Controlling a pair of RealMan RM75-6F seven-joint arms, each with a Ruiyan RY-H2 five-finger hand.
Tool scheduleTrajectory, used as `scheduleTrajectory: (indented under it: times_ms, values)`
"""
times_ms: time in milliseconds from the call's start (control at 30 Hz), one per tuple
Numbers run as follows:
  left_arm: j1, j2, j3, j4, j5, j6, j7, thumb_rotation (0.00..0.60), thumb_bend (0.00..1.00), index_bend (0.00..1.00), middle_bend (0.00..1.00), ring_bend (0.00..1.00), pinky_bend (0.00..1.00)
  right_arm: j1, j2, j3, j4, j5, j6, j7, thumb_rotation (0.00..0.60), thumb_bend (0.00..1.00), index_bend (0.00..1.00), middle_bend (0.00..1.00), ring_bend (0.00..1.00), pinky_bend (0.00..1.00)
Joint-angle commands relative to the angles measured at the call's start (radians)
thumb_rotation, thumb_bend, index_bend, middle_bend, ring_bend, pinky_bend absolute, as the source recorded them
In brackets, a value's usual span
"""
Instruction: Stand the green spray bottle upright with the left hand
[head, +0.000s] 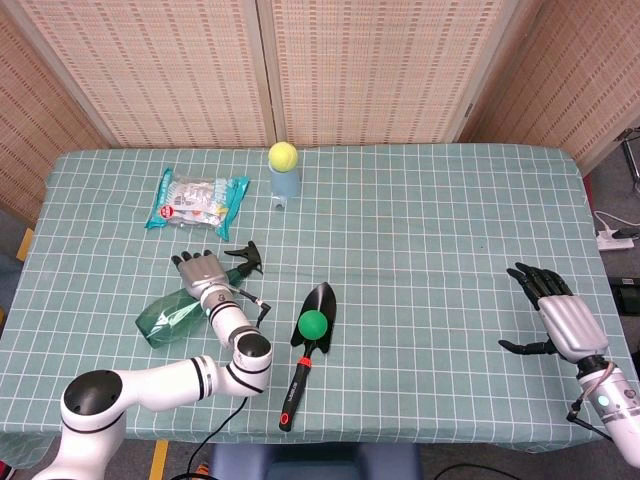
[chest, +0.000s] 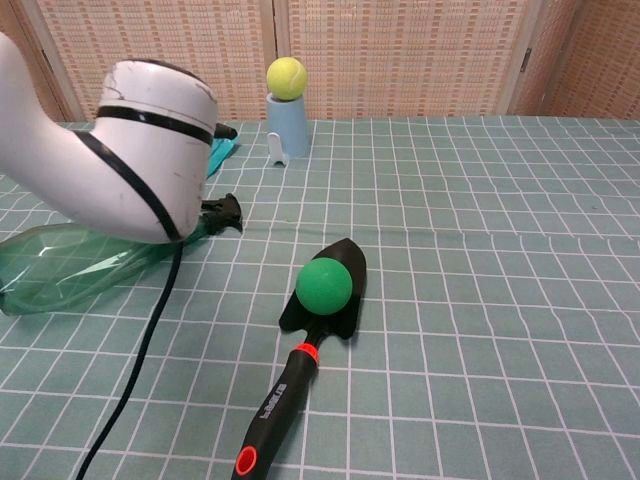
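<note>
Lying on its side near the table's left front, the green spray bottle (head: 178, 314) is pointing its black trigger head toward the middle of the table (head: 420, 230) and its base toward the left edge, so it is not yet standing. The left hand (head: 203, 275) is hovering over the bottle's neck end, just behind the trigger head, with its fingers spread and pointing away from the robot. From the head view it is overlapping the bottle, but whether the fingers are touching it cannot be told; in the chest view the wrist housing is blocking the hand entirely, and only the bottle's body and nozzle are showing. This placement is judged to be preparing a grasp near the neck, where the bottle is narrow enough to wrap and can be levered up about its base.

The right hand (head: 560, 315) is resting well apart at the table's right edge, fingers spread and holding nothing, since the task is not calling on it.

A black trowel (head: 305, 352) with a green ball (head: 313, 324) on its blade is lying just right of the left forearm; swinging the bottle upright is likely calling for care on that side. A snack packet (head: 196, 199) and a blue cup (head: 285, 182) carrying a yellow ball (head: 283, 155) are sitting farther back, clear of the work.
</note>
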Motion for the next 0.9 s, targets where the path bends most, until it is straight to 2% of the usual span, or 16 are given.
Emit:
scheduleTrajectory:
  times_ms: [33, 167, 400, 900]
  values:
    - [-0.018, -0.019, -0.054, 0.036, -0.025, 0.027, 0.009, 0.6, 0.17, 0.15, 0.15, 0.03, 0.0, 0.002, 0.001, 0.001, -0.001, 0.004, -0.005, 0.0, 0.6, 0.0, 0.0, 0.0, 0.0, 0.0]
    - [-0.033, -0.042, -0.102, 0.074, -0.039, 0.042, 0.007, 0.6, 0.18, 0.15, 0.15, 0.04, 0.0, 0.005, 0.002, 0.001, -0.003, 0.005, -0.012, 0.002, 0.6, 0.0, 0.0, 0.0, 0.0, 0.0]
    - [-0.065, -0.085, -0.142, 0.135, -0.024, 0.034, 0.009, 0.6, 0.17, 0.16, 0.16, 0.04, 0.0, 0.01, 0.006, 0.003, -0.002, 0.015, -0.025, -0.01, 0.6, 0.0, 0.0, 0.0, 0.0, 0.0]
    - [-0.1, -0.167, -0.158, 0.297, 0.037, -0.021, 0.058, 0.6, 0.17, 0.17, 0.16, 0.04, 0.0, 0.007, 0.013, -0.001, 0.001, 0.016, -0.032, 0.012, 0.6, 0.0, 0.02, 0.0, 0.0, 0.0]
